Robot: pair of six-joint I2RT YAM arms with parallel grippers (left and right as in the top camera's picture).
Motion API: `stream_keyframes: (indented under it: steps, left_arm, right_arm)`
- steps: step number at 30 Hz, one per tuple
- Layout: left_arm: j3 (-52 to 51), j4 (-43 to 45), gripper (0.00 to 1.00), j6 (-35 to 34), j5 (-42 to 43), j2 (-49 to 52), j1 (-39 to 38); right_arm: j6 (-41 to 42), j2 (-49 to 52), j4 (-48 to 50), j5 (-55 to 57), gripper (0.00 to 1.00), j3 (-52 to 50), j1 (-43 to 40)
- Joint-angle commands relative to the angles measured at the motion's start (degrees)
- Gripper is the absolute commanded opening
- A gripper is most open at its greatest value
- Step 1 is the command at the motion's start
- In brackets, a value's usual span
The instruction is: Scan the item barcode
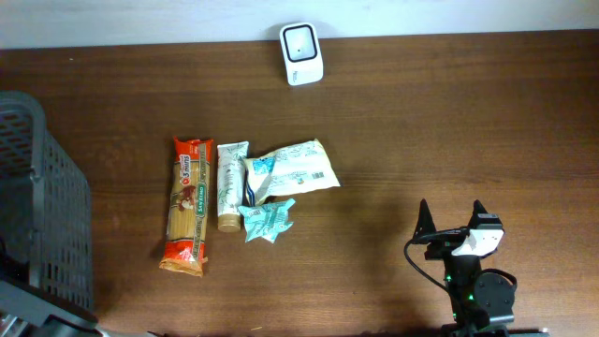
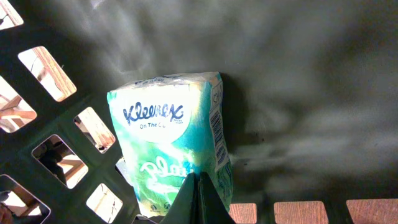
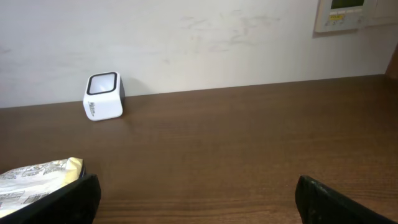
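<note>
Left hand (image 2: pixel 199 202): fingers together, tips meeting to a point over the near edge of a Kleenex pack (image 2: pixel 171 143); could not tell whether any wrap was pinched between them. The pack lay label-up inside the basket (image 2: pixel 298 74), close to its slotted wall. From overhead the basket stood at the left edge of the worktop (image 1: pixel 449 112), and the left hand itself was hidden there. Right hand (image 1: pixel 451 208): fingers wide apart, holding nothing, raised over the near right part of the worktop and well apart from everything else. Farther in, left of centre, four items lay grouped: a pasta pack (image 1: pixel 188 206) lengthwise; a tube (image 1: pixel 229 185) just beside it on the right, cap end nearer; a white-and-yellow pouch (image 1: pixel 295 168) against the tube's right side; and a small teal packet (image 1: pixel 267 220) at the pouch's near edge. No barcode could be read from overhead. Farthest, the white scanner (image 1: pixel 301 53) stood alone at the far edge, by the wall (image 3: pixel 217 43), well apart from the items and both hands.
</note>
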Motion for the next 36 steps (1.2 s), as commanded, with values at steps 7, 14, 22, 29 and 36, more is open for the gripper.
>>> stream_keyframes:
  steps: [7,14,22,29,36]
  left_arm:
    - [-1.46,4.17,0.78,-0.39,-3.72,0.44,0.74]
    - [-5.79,9.16,0.77,-0.39,-4.26,0.44,2.95]
    - [-7.91,12.13,0.02,-0.39,-4.17,0.44,3.48]
    - [4.22,3.91,0.0,-0.39,1.53,0.37,3.45]
    - [36.22,-11.61,0.0,-0.39,8.2,0.26,2.25]
  right_arm:
    - [0.26,-0.37,-0.11,0.09,0.99,-0.48,-0.31]
    - [0.26,-0.37,-0.13,0.09,0.99,-0.48,-0.31]
    - [0.26,-0.37,-0.13,0.09,0.99,-0.48,-0.31]
    - [0.26,-0.37,-0.13,0.09,0.99,-0.48,-0.31]
    - [0.26,-0.37,-0.13,0.09,0.99,-0.48,-0.31]
